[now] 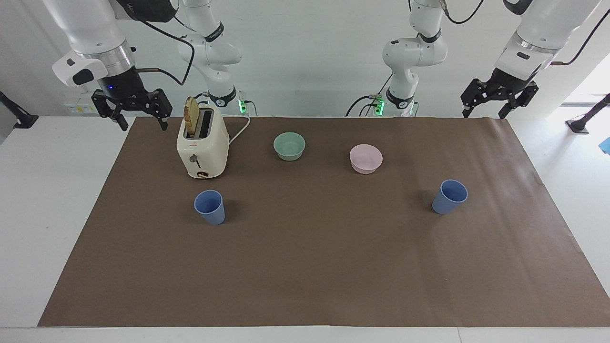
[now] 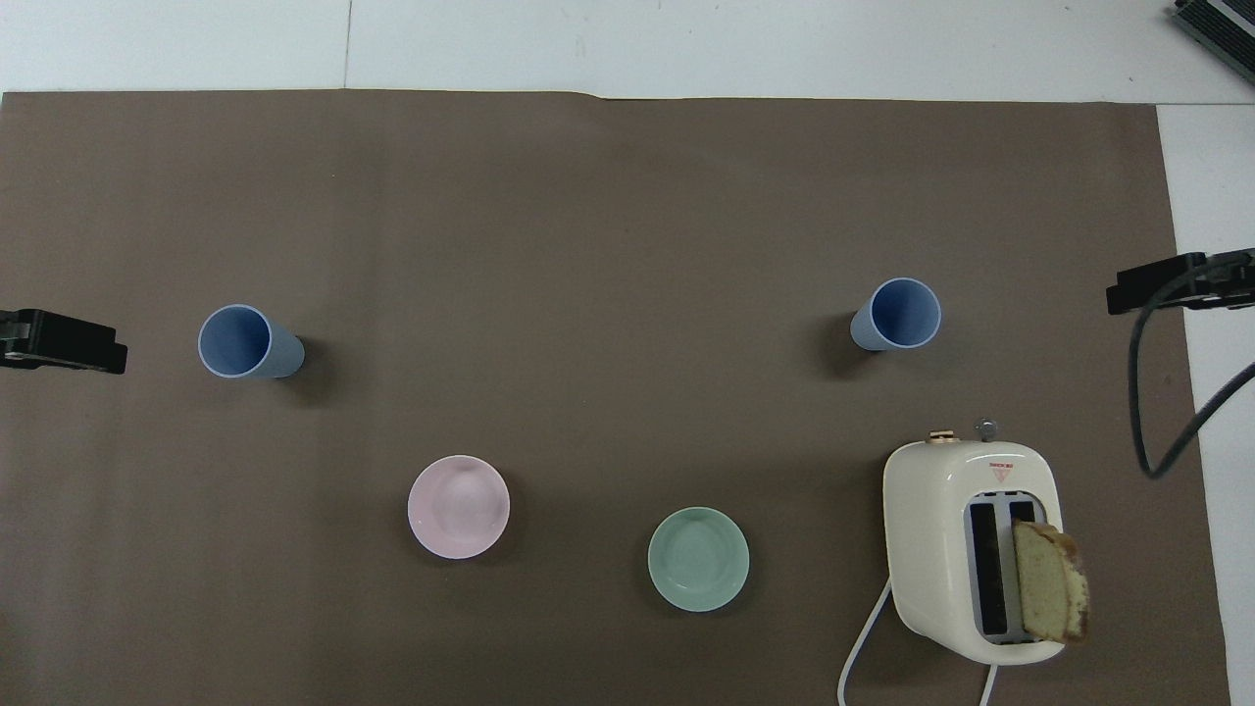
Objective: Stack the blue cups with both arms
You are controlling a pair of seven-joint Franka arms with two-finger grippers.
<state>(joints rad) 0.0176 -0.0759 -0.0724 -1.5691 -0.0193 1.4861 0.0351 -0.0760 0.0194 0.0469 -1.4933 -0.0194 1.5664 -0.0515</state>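
Cups first: two blue tumblers stand upright and well apart on the brown mat [image 1: 305, 267], neither touched by any gripper. One cup [image 1: 209, 206] sits toward the right arm's end of the table, farther from the robots than the toaster [image 1: 202, 147] and near it; the overhead view shows the same cup [image 2: 897, 314] with its mouth up. The other cup [image 1: 449, 196] stands toward the left arm's end, farther from the robots than the pink bowl [image 1: 366, 158], and appears from above as well [image 2: 247, 341]. Between the toaster and the pink bowl sits the green bowl [image 1: 289, 146], both bowls empty and upright, closer to the robots than the cups. A slice of bread [image 1: 192, 116] sticks up out of one toaster slot, and the toaster's white cord [image 1: 240, 129] trails toward the robots. The right gripper [image 1: 138, 119] hangs in the air over the mat's edge at its own end of the table, beside the toaster, its fingers spread and holding nothing. The left gripper [image 1: 491, 110] hangs over the mat's edge at the left arm's end, fingers likewise spread and empty. Both arms wait, raised clear of the table.
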